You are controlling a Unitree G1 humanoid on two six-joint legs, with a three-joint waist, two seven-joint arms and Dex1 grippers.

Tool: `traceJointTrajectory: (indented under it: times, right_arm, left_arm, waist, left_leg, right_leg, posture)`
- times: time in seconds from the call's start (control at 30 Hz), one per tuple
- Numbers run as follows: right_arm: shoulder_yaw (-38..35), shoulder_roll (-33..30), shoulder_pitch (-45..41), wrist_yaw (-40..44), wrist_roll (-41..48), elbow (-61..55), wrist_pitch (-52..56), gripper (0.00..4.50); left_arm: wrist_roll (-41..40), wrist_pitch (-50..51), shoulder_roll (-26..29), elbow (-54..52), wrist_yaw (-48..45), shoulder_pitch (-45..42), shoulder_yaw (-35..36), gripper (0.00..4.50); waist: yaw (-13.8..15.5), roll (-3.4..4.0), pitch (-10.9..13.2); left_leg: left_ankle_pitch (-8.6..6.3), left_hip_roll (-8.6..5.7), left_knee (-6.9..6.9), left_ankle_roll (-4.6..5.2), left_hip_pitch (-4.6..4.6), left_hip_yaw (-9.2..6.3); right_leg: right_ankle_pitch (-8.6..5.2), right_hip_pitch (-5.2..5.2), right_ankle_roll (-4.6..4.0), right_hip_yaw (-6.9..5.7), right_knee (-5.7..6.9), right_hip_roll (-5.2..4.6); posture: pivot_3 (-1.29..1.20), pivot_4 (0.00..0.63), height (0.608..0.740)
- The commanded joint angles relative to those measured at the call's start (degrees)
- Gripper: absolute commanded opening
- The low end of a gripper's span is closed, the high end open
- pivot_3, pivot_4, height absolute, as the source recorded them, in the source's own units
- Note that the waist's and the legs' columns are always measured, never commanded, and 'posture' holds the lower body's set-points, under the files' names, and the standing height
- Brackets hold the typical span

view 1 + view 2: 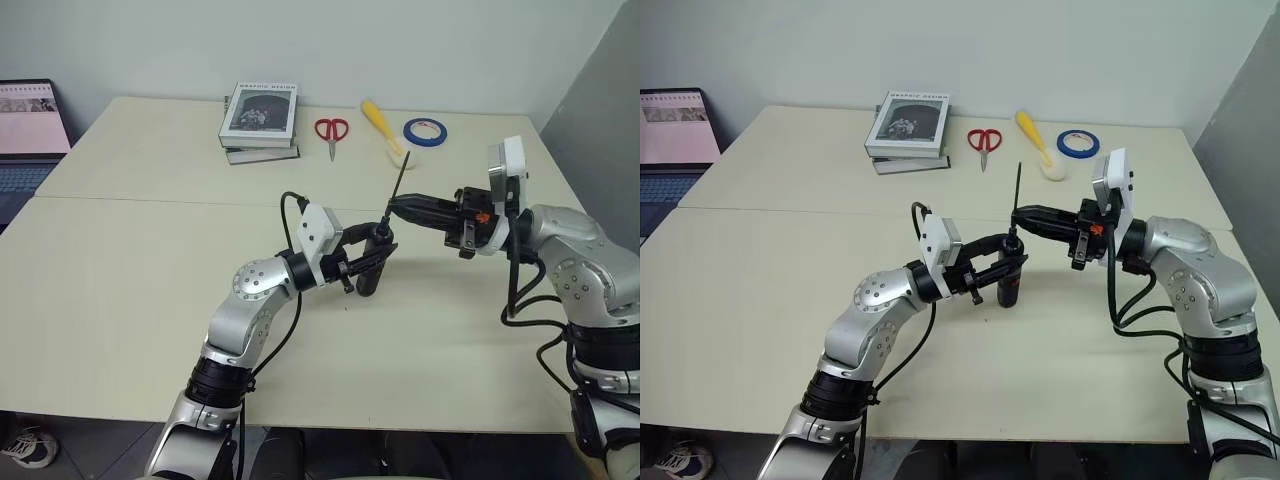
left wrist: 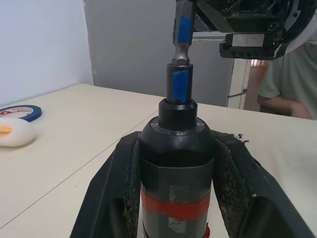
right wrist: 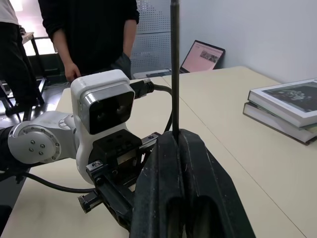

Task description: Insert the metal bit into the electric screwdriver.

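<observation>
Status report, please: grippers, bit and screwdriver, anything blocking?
Left gripper shut on upright screwdriver. Right gripper shut on bit, its lower end in the screwdriver's socket. Nothing blocking.

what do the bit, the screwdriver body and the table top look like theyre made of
The metal bit: likely steel, dull grey sheen, blue marking. The electric screwdriver: seemingly black plastic, smooth semi-gloss body with soft highlights and a red band; its collar could be metal. The table: probably laminate board, matte pale beige, no visible grain, with a seam between two tops.
</observation>
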Motion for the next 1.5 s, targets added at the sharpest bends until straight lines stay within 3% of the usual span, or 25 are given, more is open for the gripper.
traceJointTrajectory:
  times: [0.03, 0.53, 0.57, 0.6, 1.0, 1.5]
  right_arm:
    - [1.92, -0.81, -0.61, 2.44, -0.77, -0.63, 0.27, 0.00]
    - [2.86, -2.52, -1.53, 3.44, -2.94, -0.93, -0.53, 0.00]
    - [2.74, -2.37, -1.64, 3.35, -3.01, -0.83, -0.55, 0.41]
    - [2.64, -2.25, -1.75, 3.30, -3.06, -0.73, -0.55, 0.50]
    - [1.55, -1.98, -2.42, 2.79, -2.01, -1.00, -0.15, 3.38]
    - [-1.05, -1.05, -6.47, -2.37, 2.53, -3.53, 6.28, 3.46]
  left_arm:
    - [0.40, -0.23, -0.03, 0.35, 0.39, -0.92, -0.17, 1.64]
    - [0.50, -0.59, -0.08, 1.10, 0.40, -1.34, -0.35, 1.64]
    - [0.50, -0.61, -0.05, 1.09, 0.39, -1.33, -0.36, 1.64]
    - [0.50, -0.64, -0.02, 1.11, 0.38, -1.33, -0.39, 1.64]
    - [0.53, -0.88, 0.06, 1.16, 0.24, -1.17, -0.67, 1.64]
    - [0.57, -0.83, -0.10, 1.45, 0.28, -1.40, -0.78, 1.64]
  waist:
    - [0.02, 0.00, 0.00]
    - [0.36, 0.02, -0.01]
    - [0.35, 0.02, -0.01]
    - [0.35, 0.02, -0.01]
    - [0.35, 0.02, -0.01]
    - [0.36, 0.02, -0.01]
  left_leg:
    - [0.00, 0.00, 0.00, 0.00, 0.00, -0.01]
    - [0.00, 0.00, 0.01, 0.00, 0.02, 0.00]
    - [0.00, 0.00, 0.01, 0.00, 0.03, 0.00]
    - [0.00, 0.00, 0.01, 0.00, 0.04, 0.00]
    - [0.00, 0.00, 0.00, 0.00, 0.03, 0.00]
    - [0.00, 0.00, 0.00, 0.00, 0.02, -0.02]
  right_leg:
    - [0.00, 0.00, 0.00, 0.00, 0.00, 0.00]
    - [0.01, 0.02, 0.01, 0.00, 0.01, 0.00]
    - [0.00, 0.02, 0.02, 0.00, 0.01, 0.00]
    - [0.01, 0.02, 0.02, 0.00, 0.01, 0.00]
    - [0.12, 0.02, -0.15, -0.01, 0.01, 0.00]
    - [0.12, 0.01, -0.15, -0.03, 0.01, 0.00]
  posture:
    - [0.00, 0.150, 0.740]
    - [0.00, 0.150, 0.740]
    - [0.00, 0.150, 0.740]
    - [0.00, 0.150, 0.740]
    - [0.00, 0.150, 0.740]
    - [0.00, 0.150, 0.740]
